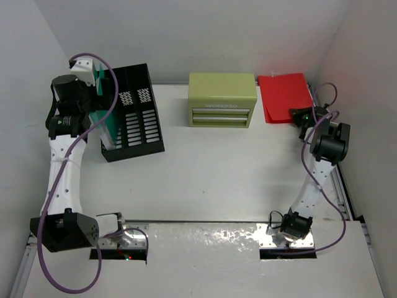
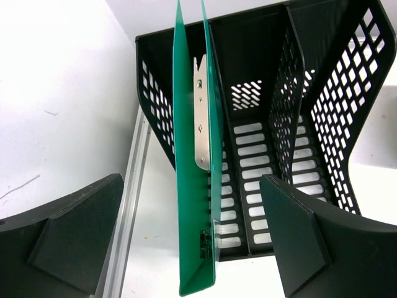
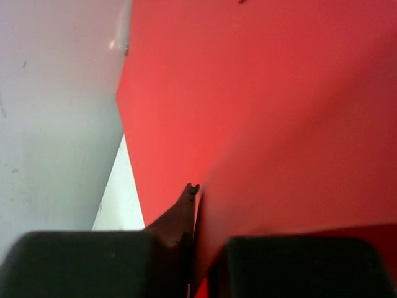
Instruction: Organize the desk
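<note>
**Desk organisation: one folder filed, one in the grip**

**Worktop.** The worktop (image 1: 205, 180) spans the white-walled enclosure. Everything I can see on it sits along the far edge. A black file rack (image 1: 139, 118) is at the far left, an olive drawer chest (image 1: 222, 99) at the far centre, and a red folder (image 1: 284, 96) lies flat in the far right corner.

**Done, as I judge it.** A green folder (image 2: 192, 205) stands upright in the leftmost slot of the rack, with its metal clasp (image 2: 200, 112) showing between the covers. I read this item as filed. The other rack slots look empty in the left wrist view.

**Left gripper.** The left gripper (image 2: 189, 242) hangs above the rack with its fingers spread wide. The green folder rises between them, but neither finger touches it, so nothing is held.

**Right gripper.** The right gripper (image 3: 197, 261) is at the near edge of the red folder. In the right wrist view the fingers are drawn almost together with the folder's edge pinched between them. I treat it as clamped on the red folder. From above the folder appears to lie on the worktop, not lifted.

**Left to do, as I judge it.** The red folder needs a place, most plausibly a free rack slot on the opposite side of the worktop. Both chest drawers look shut, and I cannot tell whether anything belongs in them.
</note>
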